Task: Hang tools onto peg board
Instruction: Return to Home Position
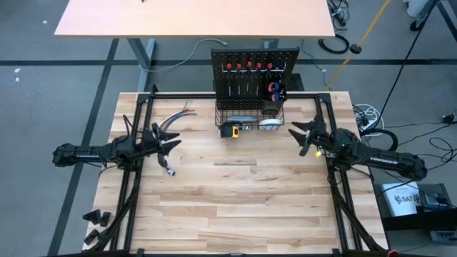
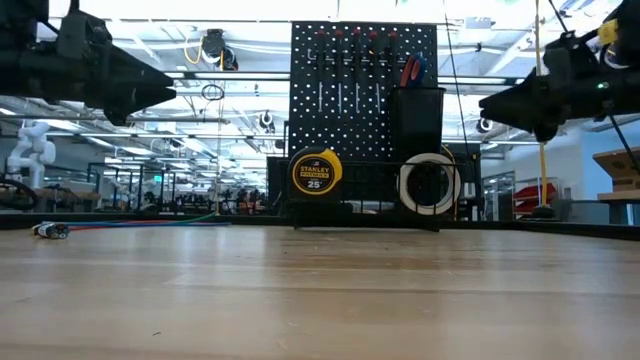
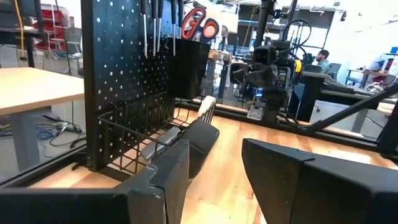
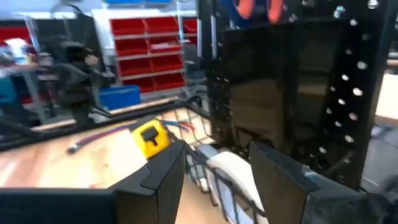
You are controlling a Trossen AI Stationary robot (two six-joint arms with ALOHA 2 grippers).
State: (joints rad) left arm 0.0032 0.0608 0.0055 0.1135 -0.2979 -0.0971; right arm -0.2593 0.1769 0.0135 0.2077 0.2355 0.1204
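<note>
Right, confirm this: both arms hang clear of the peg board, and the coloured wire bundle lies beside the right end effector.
Not quite: the high view shows the coloured wire bundle beside the left end effector, not the right end effector. Both arms do hang clear of the peg board.

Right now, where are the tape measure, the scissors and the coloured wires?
tape measure (image 2: 317,173): low view, its round label.
scissors (image 2: 407,72): low view, orange handle.
coloured wires (image 1: 177,118): high view, mid-bundle.
</note>
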